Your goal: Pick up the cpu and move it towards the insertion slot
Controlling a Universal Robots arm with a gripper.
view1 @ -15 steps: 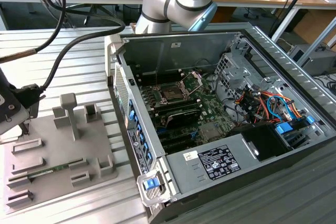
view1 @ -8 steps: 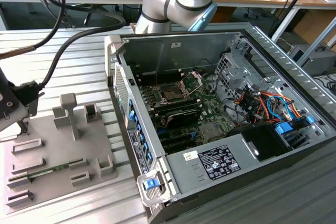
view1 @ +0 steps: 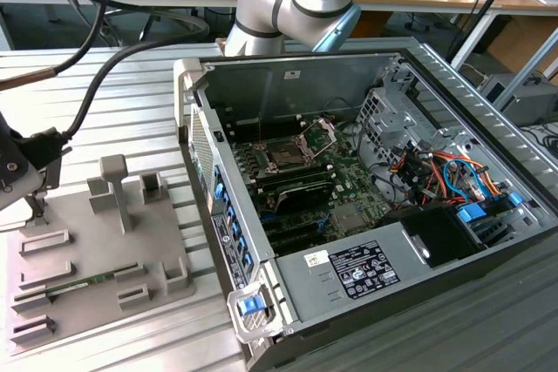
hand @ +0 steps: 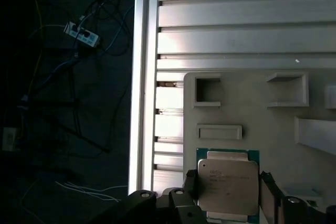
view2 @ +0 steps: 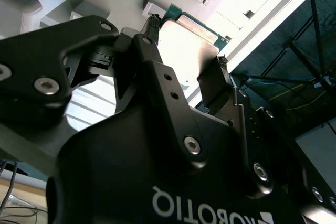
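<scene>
The gripper [view2: 187,42] stands over the grey fixture plate [view1: 87,241], at the plate's corner next to the table's edge rail [hand: 142,77]. Its fingers [hand: 190,184] are closed in on two opposite sides of the cpu [hand: 228,184]. Both wrist views show the pads meeting the chip's green rim, so I judge it clamped. Whether the chip rests on the plate or hangs just above it I cannot tell. The insertion slot [view1: 286,154] lies well apart from the fixture plate, inside the computer case [view1: 488,106] on the exterior view's right of the plate. Its hinged bracket [view1: 319,132] stands open.

To do this step well, the hold should bear on the chip's rim only, square and level, with light force. The chip is thin and flat, and a tilted grip could let it pivot or slip out. A straight rise off the plate would likely keep it from dragging.

Just beside the plate's corner the table ends at the rail, with the floor [hand: 63,129] beyond, so a chip dropped there would fall clear of the table. On the plate, the upright posts [view1: 113,189] stand between the gripper and the case, and the memory stick [view1: 78,285] stands on its long edge in its slot. The case's near wall [view1: 196,141] rises above the plate and has to be cleared. A black cable [view1: 87,102] runs down to the wrist above the table beyond the plate.
</scene>
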